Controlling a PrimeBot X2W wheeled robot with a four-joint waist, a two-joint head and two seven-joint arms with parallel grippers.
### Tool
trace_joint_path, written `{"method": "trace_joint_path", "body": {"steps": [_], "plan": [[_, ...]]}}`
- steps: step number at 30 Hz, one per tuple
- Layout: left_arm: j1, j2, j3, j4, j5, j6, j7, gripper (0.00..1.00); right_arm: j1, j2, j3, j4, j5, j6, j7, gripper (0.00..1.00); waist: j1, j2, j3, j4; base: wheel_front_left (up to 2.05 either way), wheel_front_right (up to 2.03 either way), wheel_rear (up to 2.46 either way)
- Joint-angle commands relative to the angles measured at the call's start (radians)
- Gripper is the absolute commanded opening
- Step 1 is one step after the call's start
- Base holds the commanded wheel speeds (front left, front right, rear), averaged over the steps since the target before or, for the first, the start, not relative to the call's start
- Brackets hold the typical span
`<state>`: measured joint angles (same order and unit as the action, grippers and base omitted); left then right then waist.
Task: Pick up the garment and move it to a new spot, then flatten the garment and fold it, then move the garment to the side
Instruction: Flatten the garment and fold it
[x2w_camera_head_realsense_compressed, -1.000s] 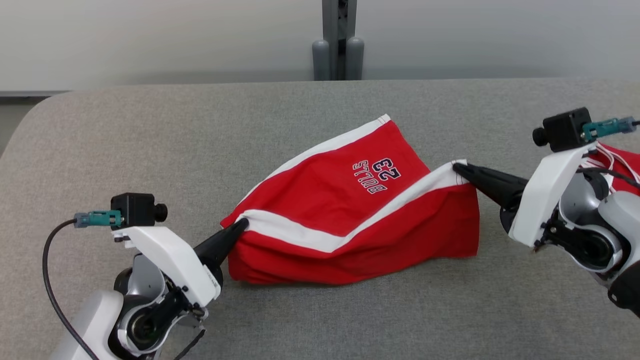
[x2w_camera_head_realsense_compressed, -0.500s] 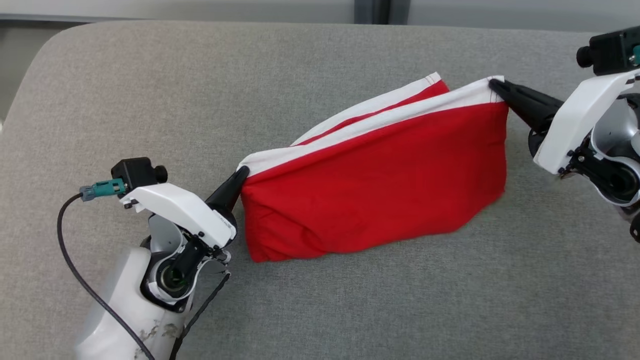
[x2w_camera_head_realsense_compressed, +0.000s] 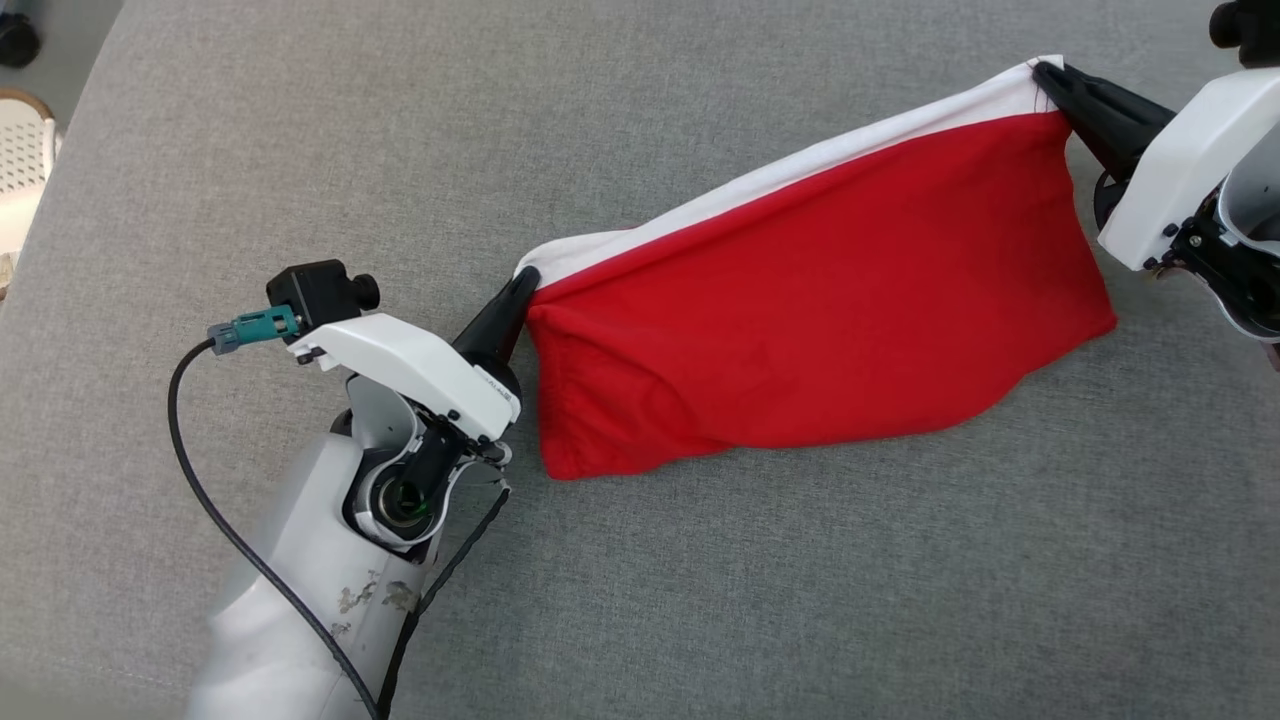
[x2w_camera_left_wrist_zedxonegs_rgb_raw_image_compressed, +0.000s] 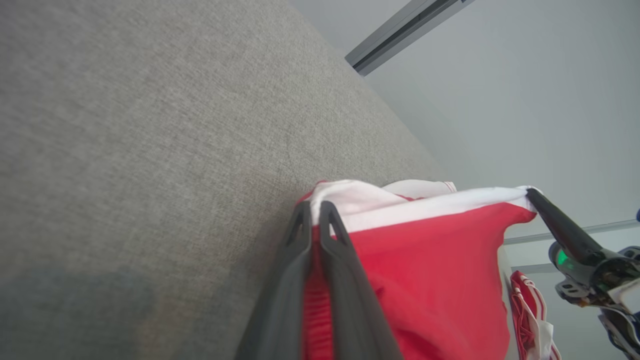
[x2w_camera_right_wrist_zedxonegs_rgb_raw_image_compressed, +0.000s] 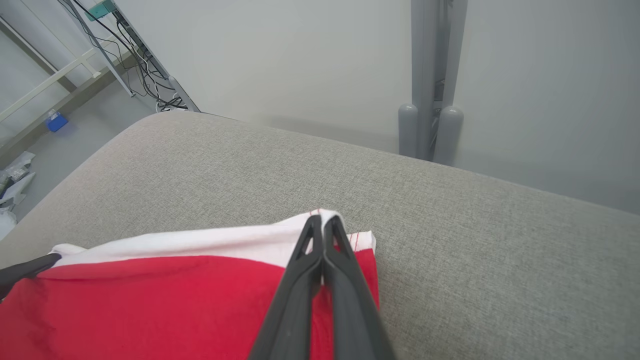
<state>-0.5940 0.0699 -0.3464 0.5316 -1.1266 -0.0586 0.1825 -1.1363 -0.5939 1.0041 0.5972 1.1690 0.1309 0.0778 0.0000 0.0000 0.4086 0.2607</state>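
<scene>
Mostly red garment, white band, hanging taut.

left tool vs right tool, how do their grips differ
The left tool pinches the garment at its top left corner; the right tool pinches its top right corner, higher in the head view. The left tool points up-right there, the right tool up-left. Both are shut on the white band.

The head view looks steeply down on the grey tabletop from above. Each wrist view sits low and close over it, facing across to an edge and the pale wall beyond. All three share the red garment.
</scene>
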Motion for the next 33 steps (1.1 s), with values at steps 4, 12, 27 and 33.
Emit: {"method": "trace_joint_path", "body": {"steps": [4, 12, 27, 33], "plan": [[-0.038, -0.005, -0.015, 0.029, -0.006, -0.017, -0.029, 0.0, -0.034, 0.006, 0.02, 0.037, -0.009, 0.0, -0.019, 0.0, 0.0, 0.0, 0.029, 0.02, 0.0, 0.0, 0.0], [-0.081, -0.016, -0.073, 0.071, -0.015, -0.041, -0.068, 0.0, -0.09, 0.027, 0.092, 0.119, -0.024, 0.0, -0.023, 0.0, 0.0, 0.0, 0.057, 0.03, 0.0, 0.0, 0.0], [-0.112, -0.011, -0.144, 0.164, 0.003, -0.024, -0.153, 1.0, -0.093, 0.074, 0.152, 0.247, 0.025, 0.0, -0.13, 1.0, 0.0, 0.0, 0.02, 0.0, 0.0, 0.0, 0.0], [-0.076, 0.028, -0.112, 0.169, 0.01, -0.022, -0.228, 1.0, -0.036, 0.094, 0.163, 0.264, 0.031, 0.0, -0.246, 1.0, 0.0, 0.0, -0.086, -0.052, 0.0, 0.0, 0.0]]}}
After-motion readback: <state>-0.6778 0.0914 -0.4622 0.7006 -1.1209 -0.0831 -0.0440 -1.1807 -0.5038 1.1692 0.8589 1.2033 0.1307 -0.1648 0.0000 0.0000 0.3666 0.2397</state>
